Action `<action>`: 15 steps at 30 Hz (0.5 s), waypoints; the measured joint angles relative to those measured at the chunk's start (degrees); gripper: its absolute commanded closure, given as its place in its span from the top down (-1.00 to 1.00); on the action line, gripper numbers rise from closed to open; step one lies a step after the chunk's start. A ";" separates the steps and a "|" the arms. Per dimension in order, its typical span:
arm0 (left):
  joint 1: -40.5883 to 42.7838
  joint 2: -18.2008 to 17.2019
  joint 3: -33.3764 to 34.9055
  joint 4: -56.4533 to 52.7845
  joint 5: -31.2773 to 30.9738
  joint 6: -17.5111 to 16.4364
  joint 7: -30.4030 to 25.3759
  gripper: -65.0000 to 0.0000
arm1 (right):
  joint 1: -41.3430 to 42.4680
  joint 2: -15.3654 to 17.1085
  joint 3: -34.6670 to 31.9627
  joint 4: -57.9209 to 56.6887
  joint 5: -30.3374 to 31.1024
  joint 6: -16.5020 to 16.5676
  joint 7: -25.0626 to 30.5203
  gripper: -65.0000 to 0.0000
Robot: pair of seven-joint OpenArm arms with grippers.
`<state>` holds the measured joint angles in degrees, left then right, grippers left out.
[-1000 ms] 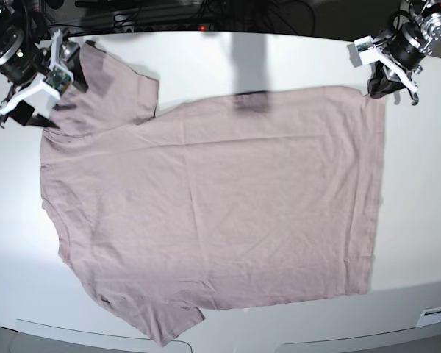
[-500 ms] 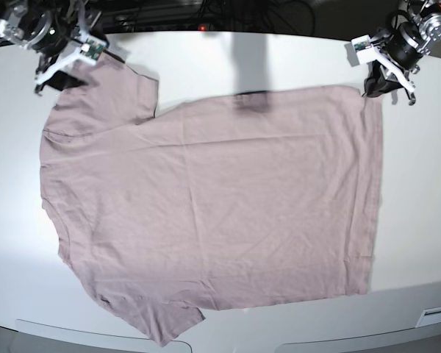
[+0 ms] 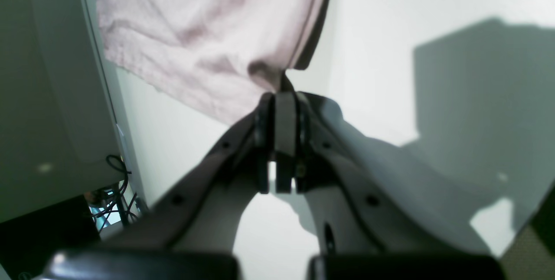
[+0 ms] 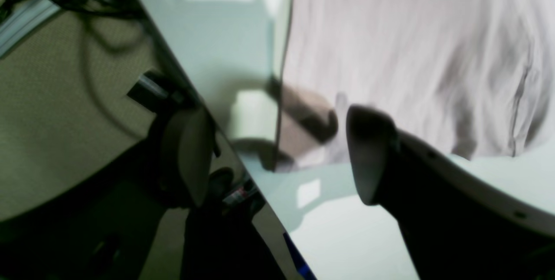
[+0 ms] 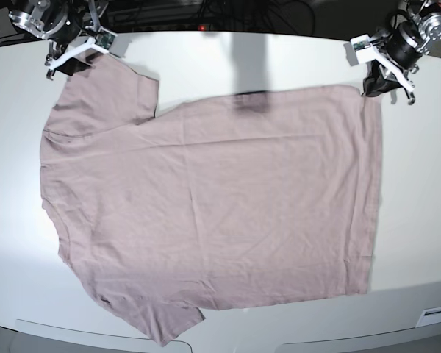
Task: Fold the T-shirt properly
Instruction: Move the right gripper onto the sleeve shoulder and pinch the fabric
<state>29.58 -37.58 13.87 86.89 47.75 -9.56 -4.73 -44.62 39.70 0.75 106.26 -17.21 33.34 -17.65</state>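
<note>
The dusty pink T-shirt lies spread flat on the white table, sleeves toward the left and hem toward the right. My left gripper is at the far right corner of the hem. In the left wrist view it is shut, pinching that corner of the T-shirt. My right gripper hovers at the far left sleeve and stands open. In the right wrist view its fingers straddle the sleeve's edge on the T-shirt with nothing held.
Dark cables run behind the table's back edge. A dark shadow falls across the back middle of the table. The table's front edge runs close below the shirt, with a small label at the front right.
My right arm has swung from beside the left sleeve down to over the far left sleeve's corner, still open. The left gripper has stayed shut on the hem corner.
</note>
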 measured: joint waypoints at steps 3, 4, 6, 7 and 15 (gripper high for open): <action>0.00 -0.02 0.00 0.00 0.00 0.00 -0.02 -1.00 | 0.02 0.00 0.09 0.02 2.86 1.40 3.69 0.44; 0.02 -0.02 0.00 0.00 0.00 0.00 -0.07 -1.00 | 0.15 -0.02 0.09 0.11 3.56 1.86 4.15 0.44; 0.04 -0.02 0.00 0.00 0.00 0.00 -0.22 -1.00 | 0.22 -0.02 0.11 0.26 3.93 3.17 5.84 0.44; 0.04 -0.02 0.00 0.00 0.00 0.00 -0.17 -1.00 | 0.28 -0.02 0.17 0.33 3.93 3.93 6.78 0.44; 0.09 -0.02 0.00 0.00 -4.15 0.00 -0.04 -1.00 | 1.44 -0.15 0.20 0.39 3.89 4.96 14.78 0.44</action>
<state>29.67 -37.60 13.87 86.89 43.59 -9.56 -4.78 -43.18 39.55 0.95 106.65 -13.32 38.30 -2.87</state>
